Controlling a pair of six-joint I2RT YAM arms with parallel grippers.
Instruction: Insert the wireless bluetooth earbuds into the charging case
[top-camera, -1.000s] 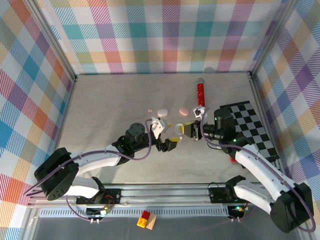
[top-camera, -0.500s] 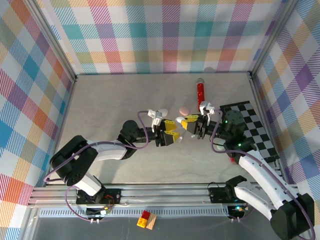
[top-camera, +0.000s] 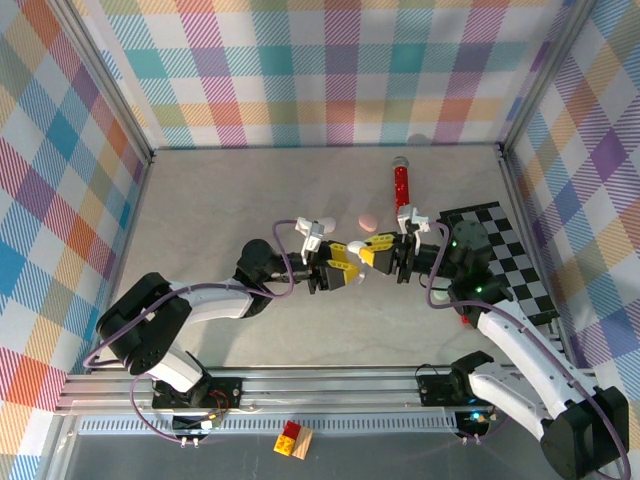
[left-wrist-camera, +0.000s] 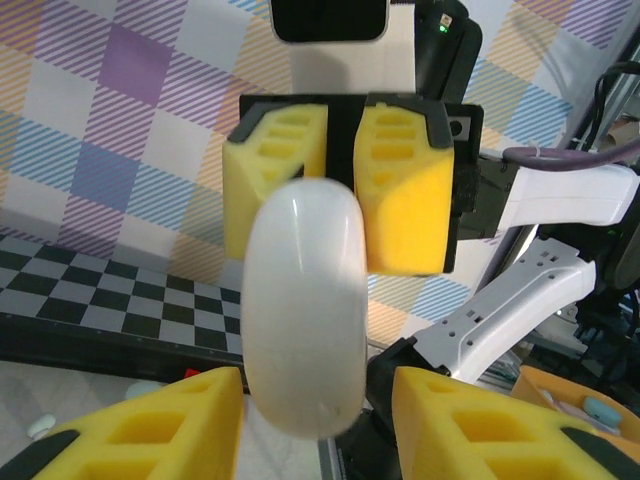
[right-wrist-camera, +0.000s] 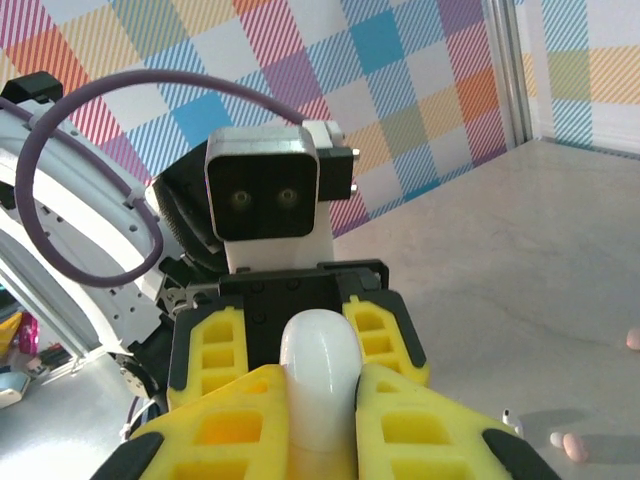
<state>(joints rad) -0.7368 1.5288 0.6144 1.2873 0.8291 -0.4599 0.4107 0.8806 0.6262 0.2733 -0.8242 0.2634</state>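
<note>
White case held off table between both grippers, mid-scene. Right gripper clamped on case, yellow pads pressed to both its sides. Left gripper faces it from left; its fingers sit fairly wide, flanking case's other end, contact unclear, so cannot tell whether it grips. Earbuds: tiny pink pieces lying on grey table, apart from case. Pink pebble on table just far of grippers. Red cylinder farther back, beside checkered mat.
</note>
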